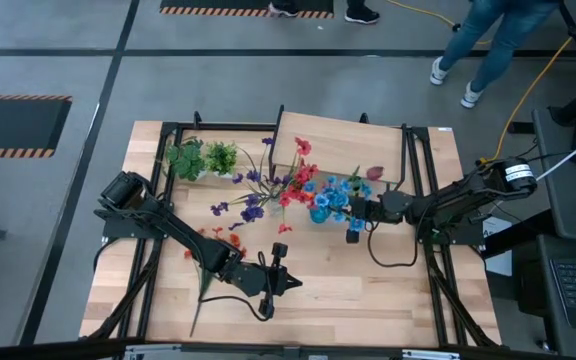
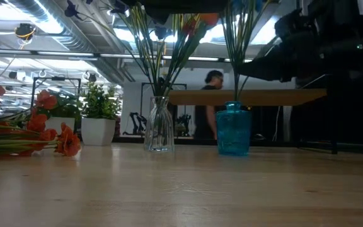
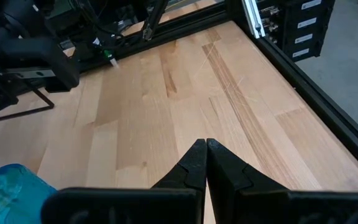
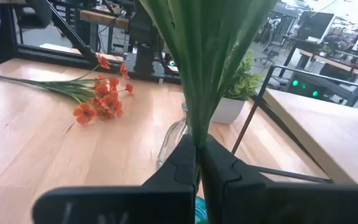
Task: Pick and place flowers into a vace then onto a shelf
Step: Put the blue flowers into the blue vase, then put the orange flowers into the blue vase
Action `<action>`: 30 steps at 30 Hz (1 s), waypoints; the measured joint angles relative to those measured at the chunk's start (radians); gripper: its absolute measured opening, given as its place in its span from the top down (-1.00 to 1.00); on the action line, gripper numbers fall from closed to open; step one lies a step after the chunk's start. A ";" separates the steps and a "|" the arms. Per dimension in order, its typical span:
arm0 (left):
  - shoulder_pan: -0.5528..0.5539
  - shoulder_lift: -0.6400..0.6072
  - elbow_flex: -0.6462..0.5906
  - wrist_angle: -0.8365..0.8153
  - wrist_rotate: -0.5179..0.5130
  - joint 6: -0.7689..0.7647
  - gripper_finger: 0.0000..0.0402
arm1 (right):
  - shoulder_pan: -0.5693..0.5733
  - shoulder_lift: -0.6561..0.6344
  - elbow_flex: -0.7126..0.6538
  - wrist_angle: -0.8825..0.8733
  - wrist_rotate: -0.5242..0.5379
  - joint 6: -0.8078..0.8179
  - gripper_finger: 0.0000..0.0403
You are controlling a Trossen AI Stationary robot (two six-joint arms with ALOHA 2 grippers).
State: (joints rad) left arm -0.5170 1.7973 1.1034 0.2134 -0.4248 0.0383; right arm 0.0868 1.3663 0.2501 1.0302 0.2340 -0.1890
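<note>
The blue flowers (image 1: 336, 196) stand in a blue glass vase (image 2: 234, 130) on the table in front of the shelf (image 1: 340, 150). My right gripper (image 4: 199, 148) is shut on their green stems above the vase's mouth. Beside it, a clear vase (image 2: 159, 123) holds purple and red-pink flowers (image 1: 268, 192). An orange-red spray (image 2: 43, 135) lies flat on the tabletop to the left. My left gripper (image 3: 206, 147) hovers shut over bare table near the front edge and holds nothing. My right gripper pinches the bunch of green stems (image 4: 197, 127) between its two fingers, a little above the blue vase's mouth (image 4: 197, 210). The fingers come in level from the table's right side and lie across the stems. The stems stand upright in the vase, which rests on the table.
Two green tufts in white pots (image 1: 202, 158) stand at the far left of the table. A black frame (image 1: 423, 200) runs along the table's sides. Bare wood (image 1: 368, 285) lies between the vases and the front edge. People stand beyond the far edge.
</note>
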 joint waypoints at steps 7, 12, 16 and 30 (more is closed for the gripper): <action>0.000 0.000 0.000 0.000 0.000 0.000 0.97 | -0.003 0.000 0.000 -0.029 0.000 0.001 0.80; 0.000 0.000 0.000 0.000 0.000 -0.001 0.97 | -0.006 0.000 0.000 -0.046 0.000 0.027 0.62; 0.000 0.000 0.000 0.000 0.000 -0.002 0.97 | -0.006 0.000 0.000 -0.094 0.000 0.052 0.47; 0.000 0.000 0.000 -0.031 0.000 -0.035 0.97 | -0.005 -0.001 0.000 -0.160 -0.001 0.076 0.18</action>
State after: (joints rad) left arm -0.5171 1.7973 1.1034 0.1824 -0.4248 0.0035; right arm 0.0814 1.3655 0.2497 0.8697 0.2333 -0.1131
